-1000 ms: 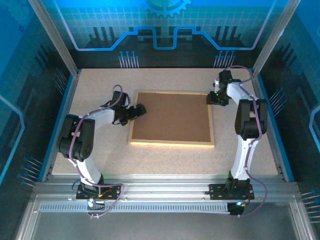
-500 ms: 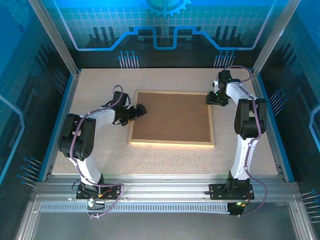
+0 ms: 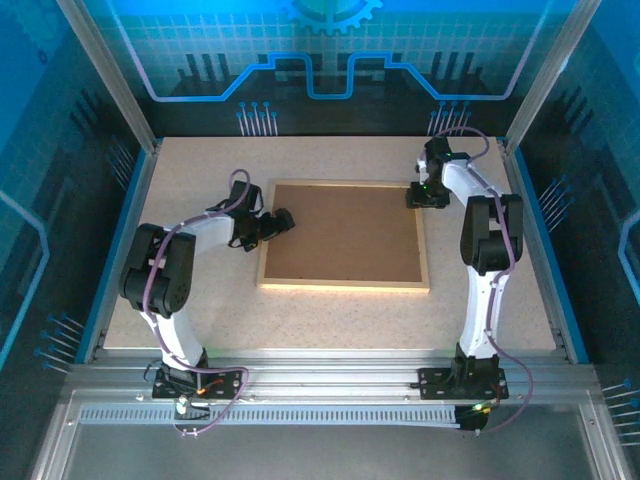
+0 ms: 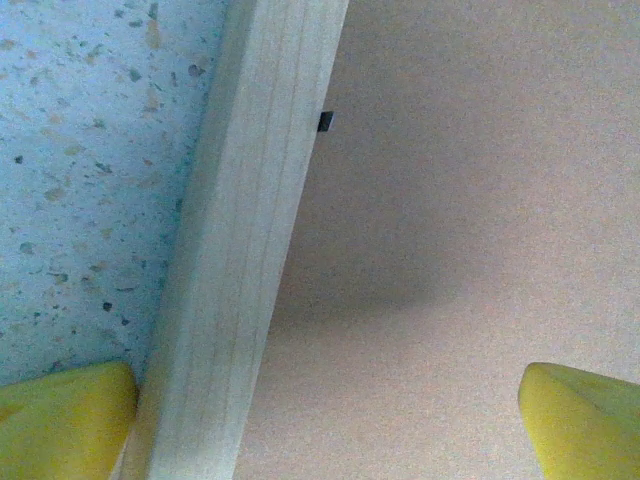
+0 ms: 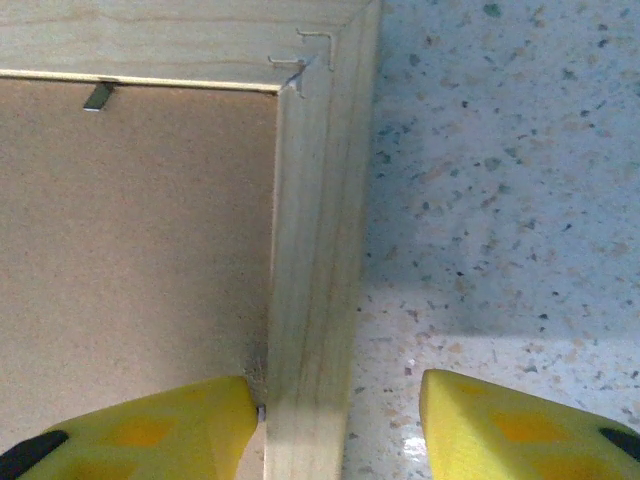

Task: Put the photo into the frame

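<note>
Staples (image 5: 305, 50) at the frame's (image 3: 345, 287) far right corner and a metal tab (image 5: 99, 95) read clearly from the right wrist; from above they are too small to tell. Your right gripper (image 5: 340, 420) straddles the right rail, jaws parted, outer finger clear of the wood. Your left gripper (image 4: 325, 415) spans the left rail, spread wide. The frame lies flat on the table (image 3: 200, 170), brown backing board (image 3: 340, 232) up, hiding whatever sits beneath.

Frame (image 5: 310, 250) pale grained wood; backing board (image 5: 140, 230) matt brown fibreboard; table (image 5: 500, 150) speckled.

Speckled table (image 3: 340, 320) (pale) inside blue-lit aluminium-framed enclosure (image 3: 330, 60).
</note>
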You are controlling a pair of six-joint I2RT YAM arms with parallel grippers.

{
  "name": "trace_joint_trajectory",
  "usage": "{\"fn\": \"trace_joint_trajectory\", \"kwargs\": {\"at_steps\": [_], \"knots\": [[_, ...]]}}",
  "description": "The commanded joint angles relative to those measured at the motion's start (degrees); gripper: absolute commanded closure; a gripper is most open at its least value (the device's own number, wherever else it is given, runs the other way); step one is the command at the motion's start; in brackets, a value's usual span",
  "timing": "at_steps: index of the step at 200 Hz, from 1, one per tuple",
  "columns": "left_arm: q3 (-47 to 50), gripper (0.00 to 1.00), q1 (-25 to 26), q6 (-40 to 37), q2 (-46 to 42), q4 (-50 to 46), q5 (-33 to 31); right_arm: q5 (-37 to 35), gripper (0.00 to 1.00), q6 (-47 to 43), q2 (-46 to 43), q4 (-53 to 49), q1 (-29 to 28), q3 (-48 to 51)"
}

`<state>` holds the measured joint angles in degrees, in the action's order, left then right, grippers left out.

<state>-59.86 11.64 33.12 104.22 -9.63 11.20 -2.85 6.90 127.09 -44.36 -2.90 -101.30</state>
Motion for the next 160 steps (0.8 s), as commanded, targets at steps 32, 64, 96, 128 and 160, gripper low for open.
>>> {"fn": "trace_joint_trajectory", "kwargs": {"at_steps": [32,64,96,128,160], "knots": [[-1.7,0.01,3.2,1.1,4.2,3.7,7.1,3.7,0.47,-1.1,4.8,-3.4,-3.4,-0.2],[-1.6,0.01,3.3,1.2,4.4,3.9,7.3,4.6,0.47,-1.2,4.8,-3.4,-3.3,-0.2],[-1.0,0.01,3.3,1.1,4.1,3.9,7.1,14.1,0.47,-0.3,5.0,-2.5,-1.1,0.4],[-0.7,0.01,3.3,0.9,3.7,3.8,7.0,23.5,0.48,2.3,4.6,1.2,2.9,3.3],[-1.2,0.01,3.3,0.7,3.6,3.3,6.9,23.2,0.48,1.7,3.5,1.1,3.3,3.4]]}}
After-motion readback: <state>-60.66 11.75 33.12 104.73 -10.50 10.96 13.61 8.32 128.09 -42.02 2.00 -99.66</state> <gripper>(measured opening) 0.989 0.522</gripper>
